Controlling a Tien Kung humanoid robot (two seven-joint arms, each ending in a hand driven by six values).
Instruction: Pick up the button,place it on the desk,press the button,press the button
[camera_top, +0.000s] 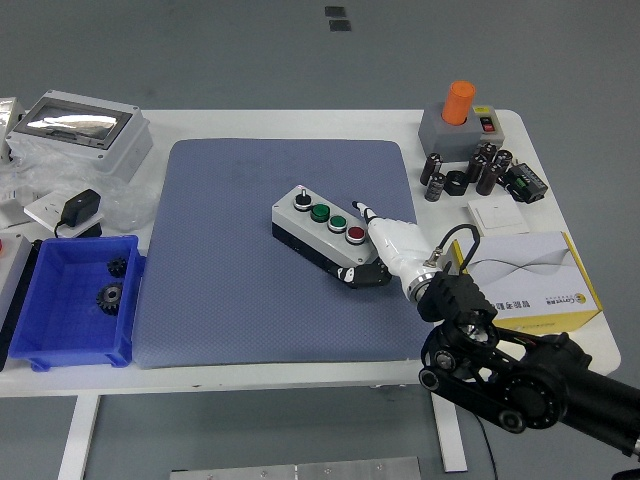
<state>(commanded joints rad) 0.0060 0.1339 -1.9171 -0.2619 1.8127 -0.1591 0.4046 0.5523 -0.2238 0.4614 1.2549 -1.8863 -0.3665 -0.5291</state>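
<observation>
**One hand gripping the button box on the mat**

One hand, the right hand, is reaching in from 5 o'clock and closing on the box at the box's 4 o'clock end: white fingers are lying along the far side by the red button, and the dark thumb is pressing against the near side, so the box is being pinched between them. The box is resting on the blue-grey mat, just right of the mat's centre, running from 10 o'clock to 4 o'clock. Along its top, two green buttons are sitting between the red one and a small black knob. At 3 o'clock from the hand a yellow-and-white carton is lying on the table. At 1 o'clock a grey base with an orange cylinder is standing above a cluster of dark capacitors. At 9 o'clock, beside the mat's left edge, a blue bin is holding two gears.
</observation>
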